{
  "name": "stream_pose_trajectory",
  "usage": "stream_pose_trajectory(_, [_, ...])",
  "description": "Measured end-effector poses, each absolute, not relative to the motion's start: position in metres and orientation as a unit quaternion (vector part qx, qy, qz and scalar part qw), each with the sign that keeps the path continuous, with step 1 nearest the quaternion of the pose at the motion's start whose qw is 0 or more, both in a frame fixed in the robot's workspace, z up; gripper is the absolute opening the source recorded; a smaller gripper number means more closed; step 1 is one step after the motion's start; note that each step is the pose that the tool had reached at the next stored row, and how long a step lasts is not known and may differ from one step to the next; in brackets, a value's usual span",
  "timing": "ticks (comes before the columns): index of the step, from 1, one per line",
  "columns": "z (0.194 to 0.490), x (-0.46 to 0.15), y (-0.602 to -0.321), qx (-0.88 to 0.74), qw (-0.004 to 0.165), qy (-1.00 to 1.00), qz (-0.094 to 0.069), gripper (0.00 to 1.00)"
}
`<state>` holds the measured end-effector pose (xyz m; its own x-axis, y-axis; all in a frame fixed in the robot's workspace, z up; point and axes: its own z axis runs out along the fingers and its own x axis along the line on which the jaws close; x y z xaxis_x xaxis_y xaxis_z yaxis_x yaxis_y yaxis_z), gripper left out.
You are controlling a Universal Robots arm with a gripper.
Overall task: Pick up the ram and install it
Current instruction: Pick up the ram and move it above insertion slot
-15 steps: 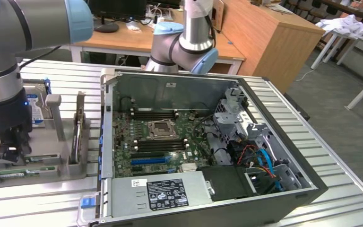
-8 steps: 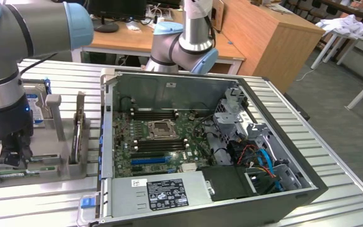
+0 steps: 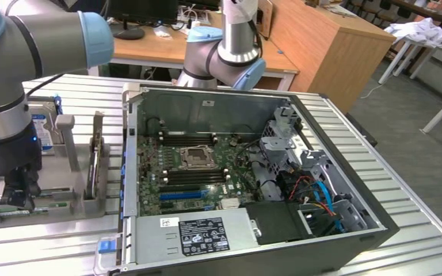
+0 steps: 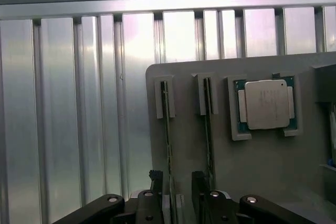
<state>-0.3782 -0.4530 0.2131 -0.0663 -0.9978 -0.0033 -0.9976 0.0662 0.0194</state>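
Observation:
Two rams stand on edge in slots of a grey holder [image 4: 252, 182]. In the wrist view, one ram [image 4: 168, 129] runs down between my gripper's [image 4: 176, 187] two dark fingers [image 4: 155, 182], which stand apart on either side of it without pressing on it. The second ram [image 4: 208, 129] lies just beside the other finger. In the exterior view my gripper [image 3: 15, 195] hangs low over the holder at that view's left, with a green ram edge [image 3: 29, 211] below it. The open computer case [image 3: 244, 172] shows the motherboard's black memory slots [image 3: 194, 175].
A processor chip [image 4: 266, 104] sits in a pocket of the same holder. A blue-labelled hard drive [image 3: 44, 129] and upright grey brackets [image 3: 94, 155] stand behind the gripper. Ribbed metal tabletop [image 4: 79, 103] surrounds the holder. The arm's elbow [image 3: 221, 54] rises behind the case.

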Motion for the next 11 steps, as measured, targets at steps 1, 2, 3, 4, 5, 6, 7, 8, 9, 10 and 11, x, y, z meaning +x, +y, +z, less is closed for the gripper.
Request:
stream_pose_trajectory(1, [0.2121,-0.3782,-0.4531,0.683,0.005,-0.73,-0.008,0.36])
stream_pose_trajectory(2, [0.2112,-0.3782,-0.4532,0.683,0.005,-0.73,-0.008,0.36])
stream_pose_trajectory(3, [0.2105,-0.3782,-0.4532,0.683,0.005,-0.73,-0.008,0.36])
stream_pose_trajectory(4, [0.21,-0.3782,-0.4533,0.683,0.005,-0.73,-0.008,0.36])
stream_pose_trajectory(5, [0.21,-0.3782,-0.4533,0.683,0.006,-0.73,-0.008,0.36])
stream_pose_trajectory(6, [0.21,-0.3782,-0.4533,0.683,0.006,-0.73,-0.008,0.36])
stream_pose_trajectory(7, [0.2099,-0.3782,-0.4533,0.683,0.006,-0.73,-0.008,0.36])
stream_pose_trajectory(8, [0.2098,-0.3782,-0.4533,0.683,0.006,-0.73,-0.008,0.36])
stream_pose_trajectory(9, [0.2094,-0.3781,-0.4533,0.684,0.006,-0.73,-0.008,0.36])
stream_pose_trajectory(10, [0.2092,-0.3781,-0.4533,0.684,0.006,-0.729,-0.008,0.36])
stream_pose_trajectory(11, [0.2091,-0.3782,-0.4533,0.686,0.006,-0.727,-0.008,0.36])
